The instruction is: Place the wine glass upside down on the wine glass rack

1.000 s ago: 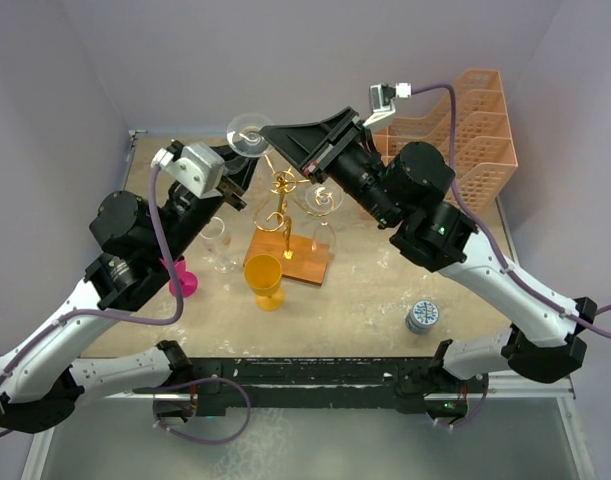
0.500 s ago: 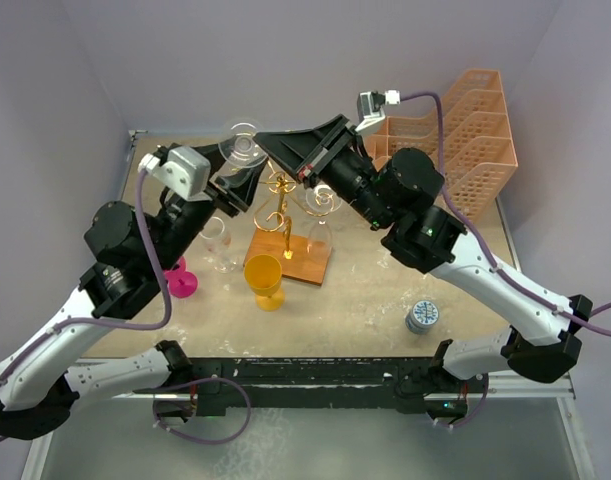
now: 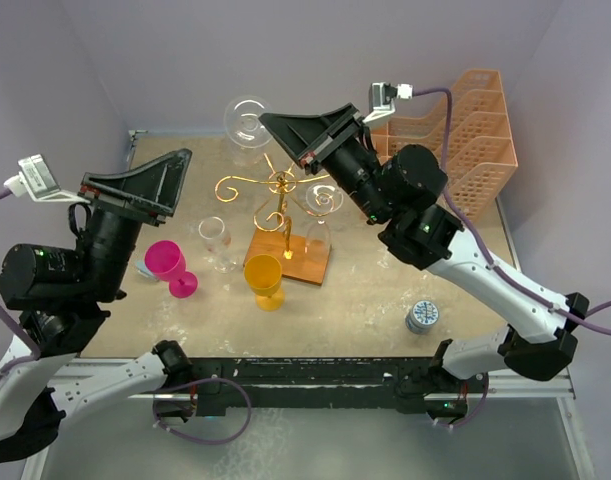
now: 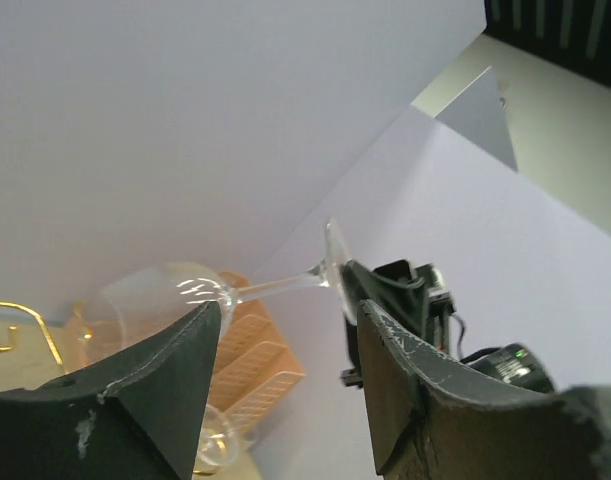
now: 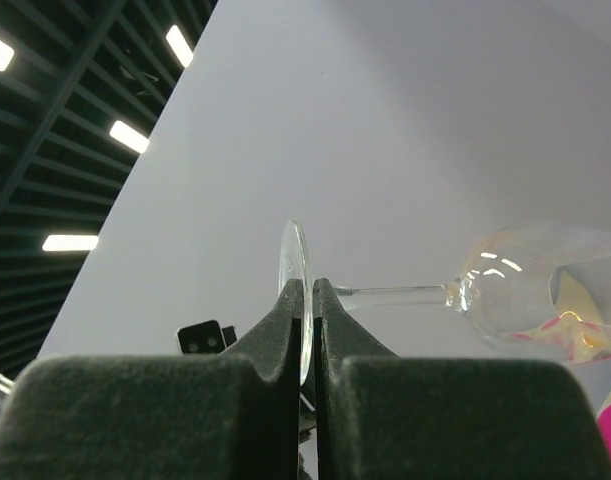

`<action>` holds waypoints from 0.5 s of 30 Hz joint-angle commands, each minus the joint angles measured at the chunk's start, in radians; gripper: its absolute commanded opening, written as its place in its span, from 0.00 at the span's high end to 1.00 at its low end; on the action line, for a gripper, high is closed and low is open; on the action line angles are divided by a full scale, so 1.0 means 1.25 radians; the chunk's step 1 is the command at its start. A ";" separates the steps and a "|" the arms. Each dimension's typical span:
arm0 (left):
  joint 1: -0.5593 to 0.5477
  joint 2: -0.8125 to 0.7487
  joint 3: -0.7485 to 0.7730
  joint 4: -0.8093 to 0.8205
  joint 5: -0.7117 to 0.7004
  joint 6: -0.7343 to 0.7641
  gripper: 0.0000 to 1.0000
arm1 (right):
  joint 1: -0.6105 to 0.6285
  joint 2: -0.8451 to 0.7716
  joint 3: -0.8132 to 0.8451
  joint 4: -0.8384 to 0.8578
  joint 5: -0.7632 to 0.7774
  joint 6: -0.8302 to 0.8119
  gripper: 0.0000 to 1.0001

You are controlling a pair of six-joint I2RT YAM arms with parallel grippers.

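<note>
The clear wine glass (image 3: 246,124) hangs in the air above the back of the table, upside down. My right gripper (image 3: 269,122) is shut on its foot. In the right wrist view the fingertips (image 5: 309,285) pinch the thin foot disc, with stem and bowl (image 5: 530,288) pointing right. The gold wire wine glass rack (image 3: 278,187) stands on its wooden base (image 3: 297,258) just below and to the right of the glass. My left gripper (image 3: 181,162) is open, off to the left and apart from the glass. In the left wrist view the wine glass (image 4: 160,300) lies beyond the open gripper (image 4: 290,310).
Another clear glass (image 3: 321,203) hangs on the rack. On the table stand a clear glass (image 3: 217,242), a yellow goblet (image 3: 264,279), a pink goblet (image 3: 169,264) and a small tin (image 3: 421,316). A peach lattice tray stack (image 3: 470,135) fills the back right corner.
My left gripper opened, let go of the wine glass and drew back to the left. My right gripper closed on the foot and now holds the glass alone.
</note>
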 commanded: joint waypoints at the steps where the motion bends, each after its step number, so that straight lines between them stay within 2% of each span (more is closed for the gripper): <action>1: 0.001 0.054 0.082 -0.050 -0.018 -0.191 0.46 | -0.003 0.020 0.063 0.092 -0.039 -0.043 1.00; 5: 0.001 0.097 0.131 -0.065 0.006 -0.218 0.46 | -0.003 0.042 0.079 0.090 -0.070 -0.065 1.00; 13: 0.001 0.115 0.121 -0.107 -0.098 -0.262 0.45 | -0.002 0.064 0.085 0.100 -0.122 -0.083 1.00; 15: 0.001 0.111 0.115 -0.109 -0.111 -0.258 0.48 | -0.003 0.067 0.087 0.106 -0.134 -0.085 1.00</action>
